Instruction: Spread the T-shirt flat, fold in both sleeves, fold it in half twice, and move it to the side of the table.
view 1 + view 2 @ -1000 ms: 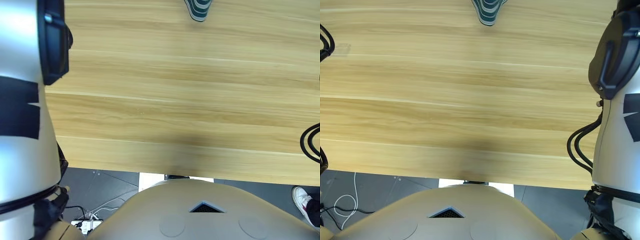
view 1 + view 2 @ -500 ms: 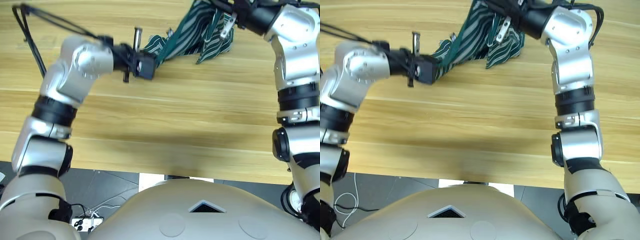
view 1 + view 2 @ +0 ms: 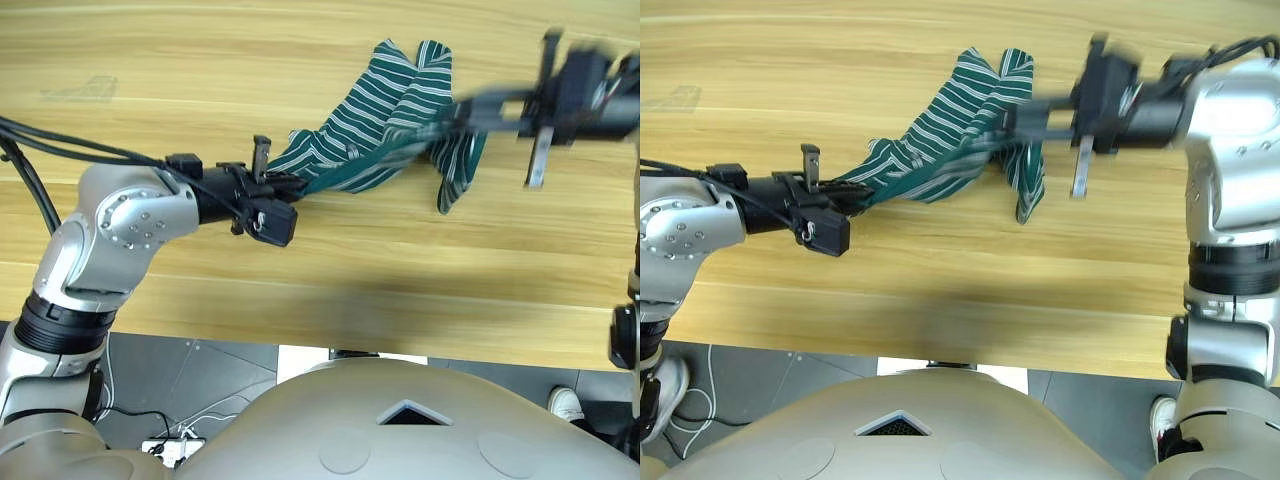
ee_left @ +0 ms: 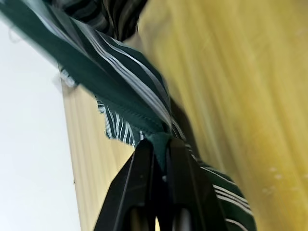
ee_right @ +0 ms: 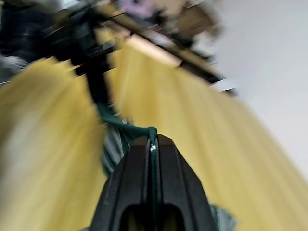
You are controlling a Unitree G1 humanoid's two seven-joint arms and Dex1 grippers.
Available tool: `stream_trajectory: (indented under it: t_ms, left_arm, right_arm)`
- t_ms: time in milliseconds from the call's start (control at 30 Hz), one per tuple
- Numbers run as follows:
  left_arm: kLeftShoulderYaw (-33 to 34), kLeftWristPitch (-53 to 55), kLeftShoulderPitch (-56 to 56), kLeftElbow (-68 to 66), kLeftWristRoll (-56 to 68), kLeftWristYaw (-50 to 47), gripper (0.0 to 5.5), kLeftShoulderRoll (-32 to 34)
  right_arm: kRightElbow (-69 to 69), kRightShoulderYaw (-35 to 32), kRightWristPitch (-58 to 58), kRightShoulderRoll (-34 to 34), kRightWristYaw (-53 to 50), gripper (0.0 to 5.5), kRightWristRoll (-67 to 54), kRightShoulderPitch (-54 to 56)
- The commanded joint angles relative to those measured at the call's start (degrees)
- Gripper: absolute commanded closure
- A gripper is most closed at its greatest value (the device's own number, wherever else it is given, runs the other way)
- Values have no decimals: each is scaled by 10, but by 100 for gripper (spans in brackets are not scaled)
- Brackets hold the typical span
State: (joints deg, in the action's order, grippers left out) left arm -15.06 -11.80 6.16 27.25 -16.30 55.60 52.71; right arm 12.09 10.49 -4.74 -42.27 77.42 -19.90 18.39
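We see a light wooden table (image 3: 200, 60) of long grained planks, and below its near edge a dark grey floor (image 3: 190, 365) with a pale patch (image 3: 302, 360), thin cables (image 3: 215, 408) and a power strip (image 3: 170, 450), while past one table edge stands a plain white wall (image 4: 29, 154).

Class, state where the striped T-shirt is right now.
In the head views, the T-shirt is stretched between the left pincer and right pincer, over the table's middle.
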Motion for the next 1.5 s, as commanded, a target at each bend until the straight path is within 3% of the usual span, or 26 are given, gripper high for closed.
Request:
stream_trajectory:
  t_ms: [33,133,300,433,533,567,833,1000,1067,1167,1200,1300,1500]
  left_arm:
    - [-3,-9,-22,19,-18,3,541,10]
    - [-5,-22,-26,5,-40,-10,541,5]
    - [-9,-44,-40,-16,-59,-23,541,4]
    - [-10,-50,-53,-20,-67,-32,541,1]
    - [-6,-51,-63,-16,-68,-31,541,7]
    - [-4,-52,-67,-15,-66,-27,506,12]
    - [4,-50,-141,31,7,41,378,74]
    - [56,32,-230,110,223,124,304,140]
    - [113,95,-174,55,350,126,269,115]
    - [177,129,-57,-80,420,86,218,62]
    - [181,128,-18,-115,398,43,198,34]
    - [120,91,76,-221,172,-159,194,-48]
    - [25,-25,70,-292,-85,-316,194,-74]
  right_arm:
    - [31,89,57,25,-26,550,90,-50]
    - [-5,163,101,90,-77,550,156,-75]
    - [-34,187,111,148,-119,550,152,-97]
    - [-49,204,123,127,-105,550,162,-123]
    - [-51,190,119,101,-90,483,149,-130]
    - [-44,182,108,94,-85,465,136,-130]
    - [8,140,17,54,-43,316,32,-143]
    - [18,82,-31,40,-52,229,-33,-160]
    - [3,48,-29,36,-67,220,-39,-168]
    - [-25,9,3,33,-91,220,-18,-177]
    - [-34,0,16,33,-105,220,-3,-179]
    - [-80,19,105,-1,-172,220,150,-187]
    - [-113,72,178,-22,-223,220,311,-167]
